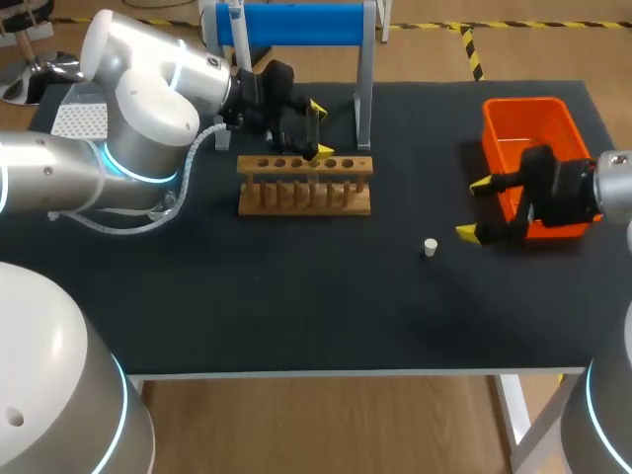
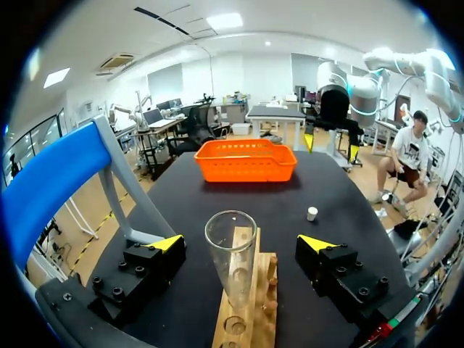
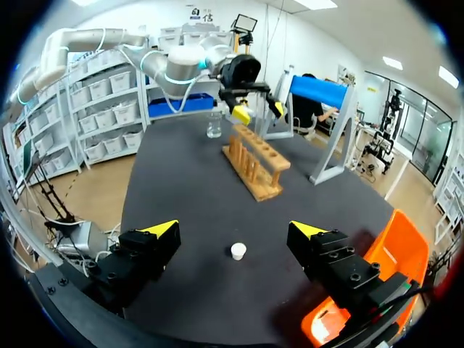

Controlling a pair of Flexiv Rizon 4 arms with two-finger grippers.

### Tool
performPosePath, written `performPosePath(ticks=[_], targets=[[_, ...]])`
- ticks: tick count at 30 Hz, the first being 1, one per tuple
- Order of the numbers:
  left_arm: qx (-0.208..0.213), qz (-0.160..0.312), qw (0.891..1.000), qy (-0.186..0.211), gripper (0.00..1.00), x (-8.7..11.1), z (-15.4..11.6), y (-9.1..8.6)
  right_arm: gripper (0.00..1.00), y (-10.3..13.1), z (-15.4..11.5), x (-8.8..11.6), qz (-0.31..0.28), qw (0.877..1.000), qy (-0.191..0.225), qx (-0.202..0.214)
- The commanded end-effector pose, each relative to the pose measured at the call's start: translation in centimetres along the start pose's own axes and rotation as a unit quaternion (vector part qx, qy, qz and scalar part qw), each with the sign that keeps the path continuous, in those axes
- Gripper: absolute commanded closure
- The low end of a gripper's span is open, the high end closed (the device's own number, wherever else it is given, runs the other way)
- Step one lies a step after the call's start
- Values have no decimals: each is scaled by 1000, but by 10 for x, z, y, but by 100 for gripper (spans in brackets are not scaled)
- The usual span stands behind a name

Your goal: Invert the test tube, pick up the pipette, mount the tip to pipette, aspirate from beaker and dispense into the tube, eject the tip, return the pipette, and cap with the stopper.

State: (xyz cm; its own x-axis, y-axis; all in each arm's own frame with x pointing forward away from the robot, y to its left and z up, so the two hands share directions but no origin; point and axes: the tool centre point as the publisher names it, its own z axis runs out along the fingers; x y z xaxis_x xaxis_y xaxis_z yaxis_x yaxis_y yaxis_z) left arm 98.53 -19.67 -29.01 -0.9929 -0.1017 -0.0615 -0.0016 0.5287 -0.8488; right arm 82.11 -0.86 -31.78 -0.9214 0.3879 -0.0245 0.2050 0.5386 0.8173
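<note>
A clear test tube (image 2: 232,261) stands upright, mouth up, in the wooden rack (image 1: 304,185). My left gripper (image 2: 241,243) is open around the tube's upper part, with its fingers clear of the glass on both sides. In the head view that left gripper (image 1: 318,128) hovers over the rack's right half. A small white stopper (image 1: 431,247) lies on the black table, just ahead of my open, empty right gripper (image 3: 233,230). The right gripper (image 1: 476,209) sits beside the orange bin (image 1: 528,138). A glass beaker (image 3: 214,127) stands beyond the rack (image 3: 255,165).
A blue-topped stand (image 1: 296,25) on metal legs rises behind the rack. The orange bin (image 2: 246,161) sits near the table's right edge. Bare black tabletop stretches along the front, between the rack and the stopper (image 3: 238,251).
</note>
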Motion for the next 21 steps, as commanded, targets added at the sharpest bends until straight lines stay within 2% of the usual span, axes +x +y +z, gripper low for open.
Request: performPosePath(ticks=[1,21], targets=[[0,1,1000,2,0,-1,-1,1,0,-10,12,4,9,1000,-9,3],[0,1,1000,2,0,-1,-1,1,0,-40,53,10,17,999,-8,40]])
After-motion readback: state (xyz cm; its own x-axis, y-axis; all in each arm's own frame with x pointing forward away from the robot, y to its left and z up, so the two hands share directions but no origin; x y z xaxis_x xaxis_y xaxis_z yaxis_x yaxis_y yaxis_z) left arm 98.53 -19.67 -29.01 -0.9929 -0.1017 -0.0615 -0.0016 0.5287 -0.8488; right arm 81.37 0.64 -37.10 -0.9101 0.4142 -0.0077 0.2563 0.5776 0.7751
